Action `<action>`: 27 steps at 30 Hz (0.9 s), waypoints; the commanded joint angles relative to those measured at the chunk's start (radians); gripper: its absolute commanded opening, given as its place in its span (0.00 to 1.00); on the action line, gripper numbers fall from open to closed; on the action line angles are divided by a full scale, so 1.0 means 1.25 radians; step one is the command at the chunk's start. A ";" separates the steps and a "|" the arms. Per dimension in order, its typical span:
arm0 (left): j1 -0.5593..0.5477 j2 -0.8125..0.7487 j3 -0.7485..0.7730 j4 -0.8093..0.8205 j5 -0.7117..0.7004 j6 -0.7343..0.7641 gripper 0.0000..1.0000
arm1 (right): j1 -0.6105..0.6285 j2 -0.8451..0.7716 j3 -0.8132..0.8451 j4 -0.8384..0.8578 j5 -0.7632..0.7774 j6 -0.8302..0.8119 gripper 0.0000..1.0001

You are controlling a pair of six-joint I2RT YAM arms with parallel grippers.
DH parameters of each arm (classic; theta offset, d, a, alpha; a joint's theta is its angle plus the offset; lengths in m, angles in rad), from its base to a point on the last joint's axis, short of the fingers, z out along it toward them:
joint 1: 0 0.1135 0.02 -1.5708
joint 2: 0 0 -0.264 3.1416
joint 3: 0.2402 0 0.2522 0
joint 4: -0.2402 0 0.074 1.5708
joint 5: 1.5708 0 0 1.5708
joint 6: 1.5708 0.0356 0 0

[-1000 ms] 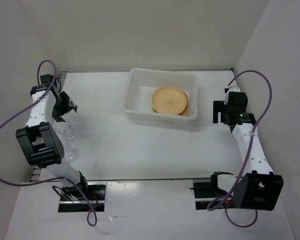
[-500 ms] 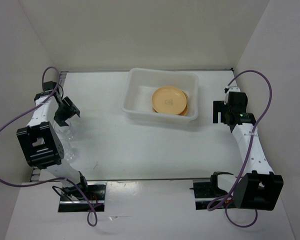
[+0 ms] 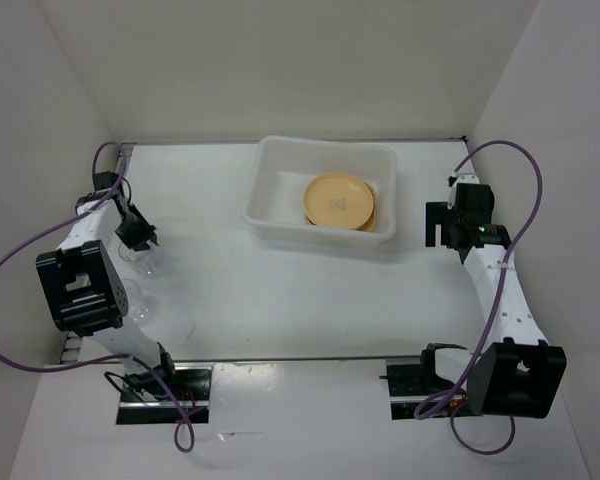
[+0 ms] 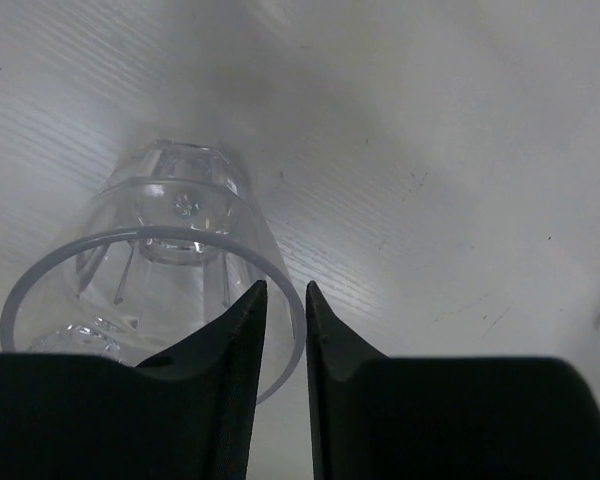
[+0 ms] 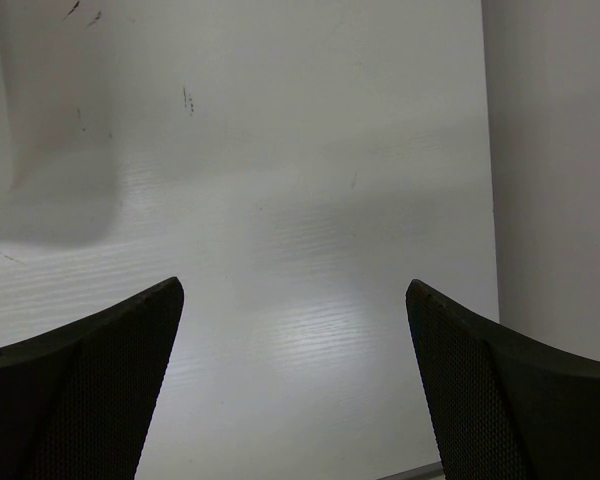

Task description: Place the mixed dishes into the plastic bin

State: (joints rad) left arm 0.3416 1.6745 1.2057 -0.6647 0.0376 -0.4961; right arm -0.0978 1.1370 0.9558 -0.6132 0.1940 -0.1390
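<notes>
The translucent white plastic bin (image 3: 280, 195) stands at the back middle of the table. A round tan plate (image 3: 338, 199) lies in it on top of other tan plates that are mostly hidden. My left gripper (image 3: 138, 238) is at the far left, down on a clear plastic cup (image 3: 143, 264). In the left wrist view my left gripper (image 4: 286, 288) is closing on the rim of the clear cup (image 4: 170, 250), one finger inside and one outside. My right gripper (image 3: 448, 222) is open and empty, right of the bin; the right wrist view (image 5: 295, 290) shows only bare table between its fingers.
A second clear cup (image 3: 136, 304) stands just nearer than the first one, beside the left arm; it shows through the first cup's wall (image 4: 80, 338). White walls close in the table on the left, back and right. The bin's corner (image 5: 10, 150) shows at the left.
My left gripper has moved toward the near side and down onto the clear cup, and its jaws are closing on the rim. The right arm has not moved.
</notes>
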 commanded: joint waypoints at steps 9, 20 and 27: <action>0.000 -0.018 0.018 0.026 0.018 0.018 0.00 | 0.007 0.006 0.005 0.033 -0.005 -0.002 0.96; -0.073 -0.184 0.246 0.104 0.062 -0.160 0.00 | 0.007 0.006 0.005 0.033 -0.005 -0.002 0.96; -0.198 0.011 0.543 0.138 0.225 -0.115 0.00 | 0.007 0.006 0.005 0.033 -0.013 -0.002 0.96</action>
State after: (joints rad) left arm 0.1623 1.5993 1.7870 -0.5537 0.1600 -0.6586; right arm -0.0978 1.1427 0.9558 -0.6117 0.1799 -0.1394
